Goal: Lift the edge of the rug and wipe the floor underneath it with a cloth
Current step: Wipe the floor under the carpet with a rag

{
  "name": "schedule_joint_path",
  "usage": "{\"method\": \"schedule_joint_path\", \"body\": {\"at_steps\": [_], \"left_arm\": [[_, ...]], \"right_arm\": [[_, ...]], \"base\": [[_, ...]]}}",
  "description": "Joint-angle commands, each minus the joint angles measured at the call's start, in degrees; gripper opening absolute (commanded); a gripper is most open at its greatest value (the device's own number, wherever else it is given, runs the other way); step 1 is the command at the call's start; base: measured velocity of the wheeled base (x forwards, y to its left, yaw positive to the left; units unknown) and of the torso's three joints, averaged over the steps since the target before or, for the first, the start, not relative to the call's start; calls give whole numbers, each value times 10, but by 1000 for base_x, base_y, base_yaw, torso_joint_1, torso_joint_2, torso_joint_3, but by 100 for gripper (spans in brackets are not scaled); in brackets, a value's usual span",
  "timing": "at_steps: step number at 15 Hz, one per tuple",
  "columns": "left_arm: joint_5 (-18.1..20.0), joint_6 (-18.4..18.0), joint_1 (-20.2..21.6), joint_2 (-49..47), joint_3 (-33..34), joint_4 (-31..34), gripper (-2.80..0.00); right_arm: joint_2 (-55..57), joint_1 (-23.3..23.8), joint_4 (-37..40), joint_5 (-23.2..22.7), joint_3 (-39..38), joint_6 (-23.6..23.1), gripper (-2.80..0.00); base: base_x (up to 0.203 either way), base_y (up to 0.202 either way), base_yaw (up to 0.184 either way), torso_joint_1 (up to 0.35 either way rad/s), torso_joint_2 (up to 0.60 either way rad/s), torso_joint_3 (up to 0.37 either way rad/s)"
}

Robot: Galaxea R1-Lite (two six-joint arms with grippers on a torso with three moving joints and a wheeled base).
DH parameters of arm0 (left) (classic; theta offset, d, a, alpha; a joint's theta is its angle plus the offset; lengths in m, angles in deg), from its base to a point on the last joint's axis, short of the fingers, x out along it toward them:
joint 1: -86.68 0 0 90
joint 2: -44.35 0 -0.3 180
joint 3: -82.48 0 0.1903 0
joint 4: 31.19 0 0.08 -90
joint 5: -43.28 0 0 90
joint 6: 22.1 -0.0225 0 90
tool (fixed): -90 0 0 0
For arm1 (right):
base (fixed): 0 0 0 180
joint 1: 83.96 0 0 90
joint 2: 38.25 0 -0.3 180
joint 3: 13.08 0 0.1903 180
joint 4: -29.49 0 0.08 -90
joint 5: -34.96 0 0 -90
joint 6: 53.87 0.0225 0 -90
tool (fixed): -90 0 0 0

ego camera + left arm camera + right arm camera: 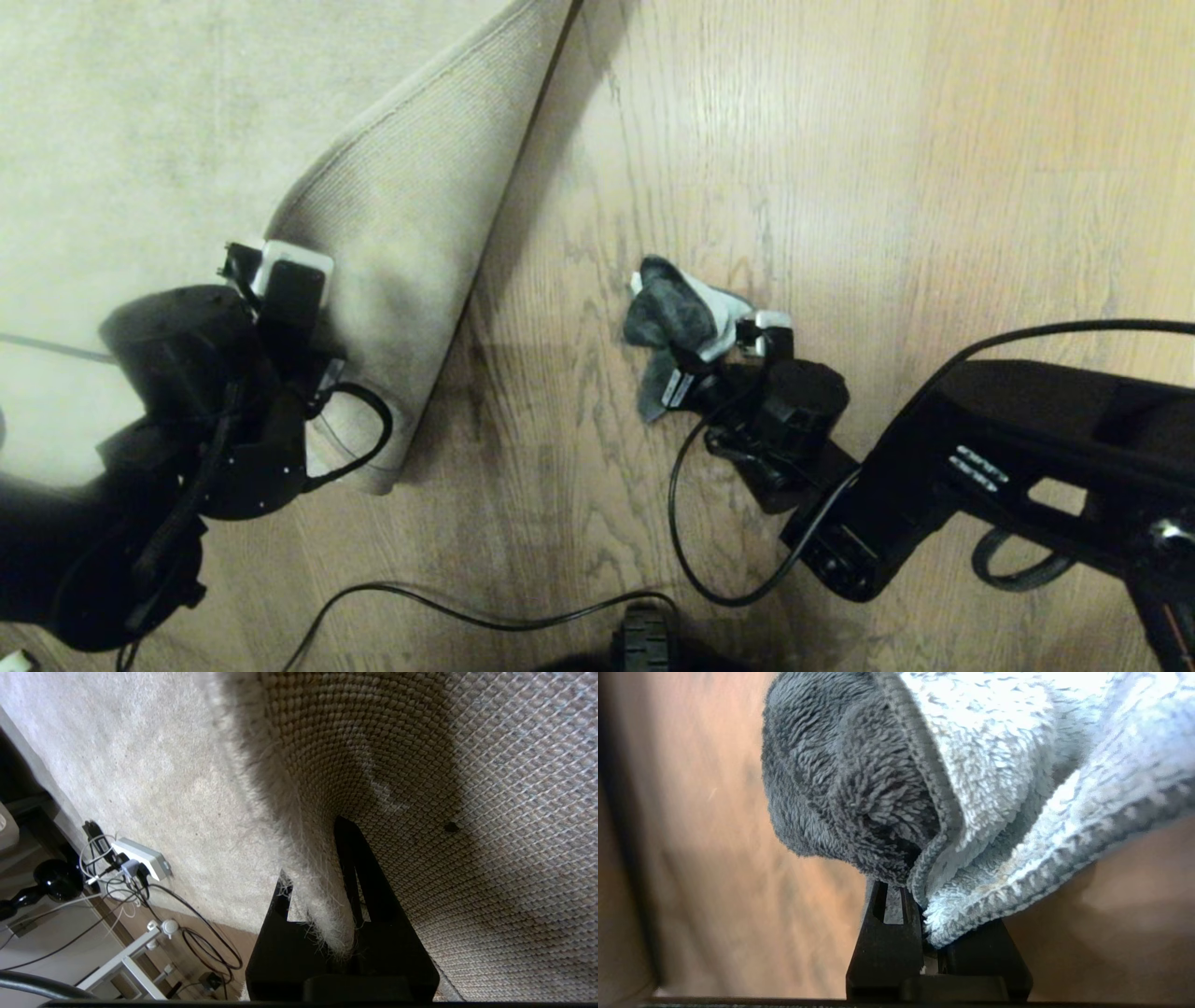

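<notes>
The left pincer (280,280) pinches the rug edge (411,233) folded back; the right pincer (719,350), clamped on the cloth (667,317), works the exposed floor (560,420); wiping looks underway, unfinished.

My right fingers (896,947) are pinched tight on the cloth (952,798), the two black prongs meeting at its lower folds so the fabric bunches above them. One side of the cloth is dark grey and shaggy, rounded into a lump; the other side is pale grey-blue, fluffy, with a stitched hem running along its border and curling down towards my grip. Behind it lies the floor (719,868), warm brown and blurred, with the cloth's shadow falling on it beneath the pale fold.
</notes>
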Motion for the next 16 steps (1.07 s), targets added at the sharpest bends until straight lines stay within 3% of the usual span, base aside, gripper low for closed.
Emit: {"method": "schedule_joint_path", "body": {"at_steps": [1,8,14,16], "left_arm": [[-3,-2,0,0,0,-4,-280],[-2,-2,3,-1,0,-4,-280],[-2,-2,1,-4,0,-4,-280],[-2,-2,0,-5,0,-4,-280]], "right_arm": [[-47,52,3,4,-32,-4,-280],[-196,114,1,3,-198,-25,-280],[-323,160,22,2,-276,-66,-280],[-362,192,34,-23,-300,-83,-280]], "base": [[0,0,0,0,0,0],[0,0,0,0,0,0],[0,0,0,0,0,0],[0,0,0,0,0,0]]}}
